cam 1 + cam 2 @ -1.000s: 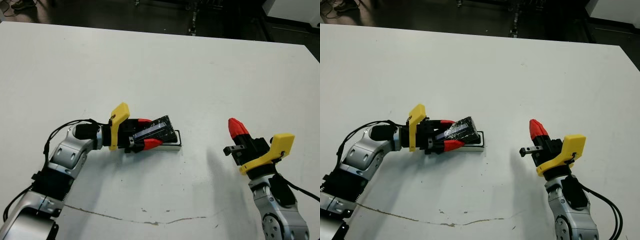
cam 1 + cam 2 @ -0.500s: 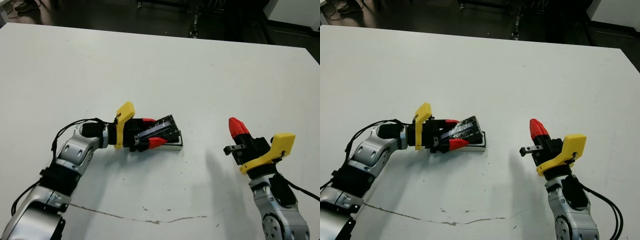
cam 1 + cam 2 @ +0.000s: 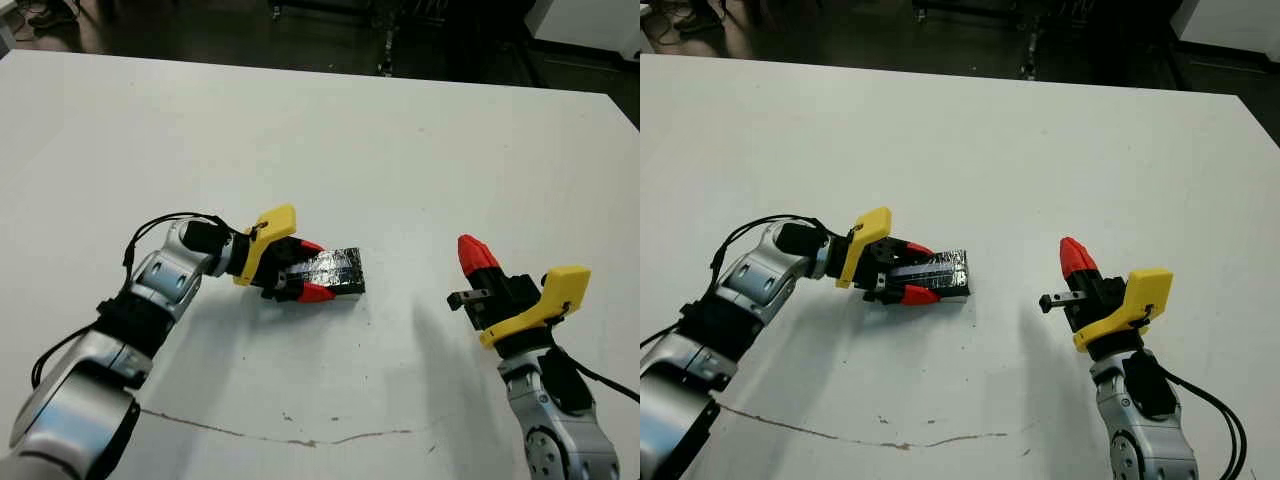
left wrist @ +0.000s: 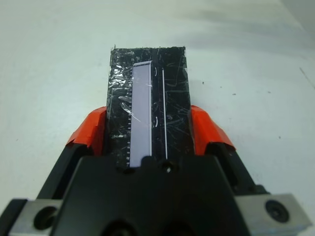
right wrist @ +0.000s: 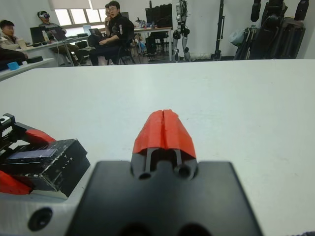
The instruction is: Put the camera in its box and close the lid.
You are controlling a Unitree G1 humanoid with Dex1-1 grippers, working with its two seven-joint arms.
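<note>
A: What colour is the lid (image 3: 335, 270)?
B: Glossy black, with white crinkle marks and a pale lilac stripe down it.
A: And the left claw (image 3: 305, 272) around it?
B: Red fingers (image 4: 91, 130), black body, yellow bracket behind.
A: The right claw (image 3: 472, 254)?
B: The same red, black and yellow.
A: The table (image 3: 420, 150)?
B: White, with a thin brown crack near the claws.

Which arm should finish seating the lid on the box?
Left. Its tool already straddles the lid, one red fingertip on each side. The right tool is shut and hovers well off to the side, touching nothing.
</note>
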